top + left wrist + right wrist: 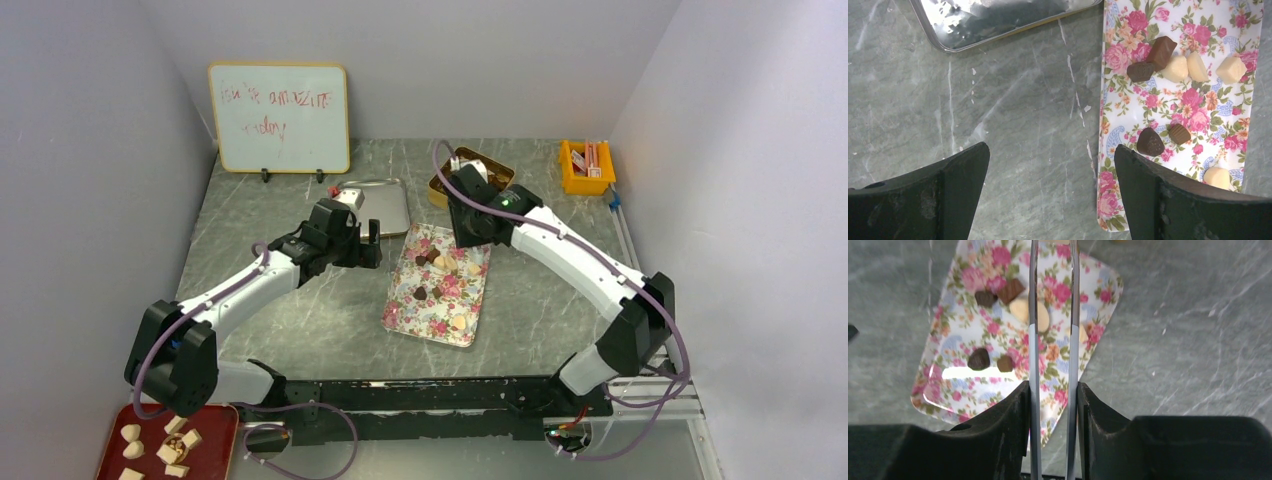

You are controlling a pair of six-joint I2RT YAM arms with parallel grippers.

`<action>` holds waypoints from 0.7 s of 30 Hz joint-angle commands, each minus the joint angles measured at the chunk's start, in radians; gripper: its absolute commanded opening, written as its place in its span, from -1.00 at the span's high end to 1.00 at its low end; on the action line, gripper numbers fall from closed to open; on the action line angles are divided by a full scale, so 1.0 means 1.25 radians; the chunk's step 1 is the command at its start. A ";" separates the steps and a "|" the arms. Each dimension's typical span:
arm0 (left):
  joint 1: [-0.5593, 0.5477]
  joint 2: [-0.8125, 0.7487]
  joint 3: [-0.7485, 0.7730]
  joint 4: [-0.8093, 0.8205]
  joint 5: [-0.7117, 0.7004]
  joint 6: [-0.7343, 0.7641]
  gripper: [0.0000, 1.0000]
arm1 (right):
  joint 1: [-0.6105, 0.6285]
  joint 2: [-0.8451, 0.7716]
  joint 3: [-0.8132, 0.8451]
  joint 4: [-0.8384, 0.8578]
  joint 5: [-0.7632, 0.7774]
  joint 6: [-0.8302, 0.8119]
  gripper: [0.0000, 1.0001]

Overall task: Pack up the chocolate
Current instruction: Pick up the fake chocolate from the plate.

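The chocolate (979,359) lay on the floral tray (948,385), with one cream piece (1043,317) showing between the blades of the metal tongs (1034,365). The right gripper (1053,395) clamped the tongs, its blades narrowly apart. The left gripper (1052,150) hung wide and empty beside the tray.

Left claw (1052,152) wide, right claw (1053,387) clamped

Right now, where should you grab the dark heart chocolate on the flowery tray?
Probably from straight above, pinching the dark heart chocolate across its low sides. It lies flat on the flowery tray, so only its sides offer a hold; keep clear of the brown piece close beside it.
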 commanded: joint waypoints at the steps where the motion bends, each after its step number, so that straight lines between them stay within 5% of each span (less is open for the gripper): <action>1: -0.003 -0.025 0.018 0.007 -0.002 0.005 -1.00 | -0.048 0.038 0.101 0.042 0.032 -0.053 1.00; 21: -0.002 -0.036 0.015 -0.002 -0.010 0.022 -1.00 | -0.235 0.239 0.234 0.155 -0.016 -0.132 1.00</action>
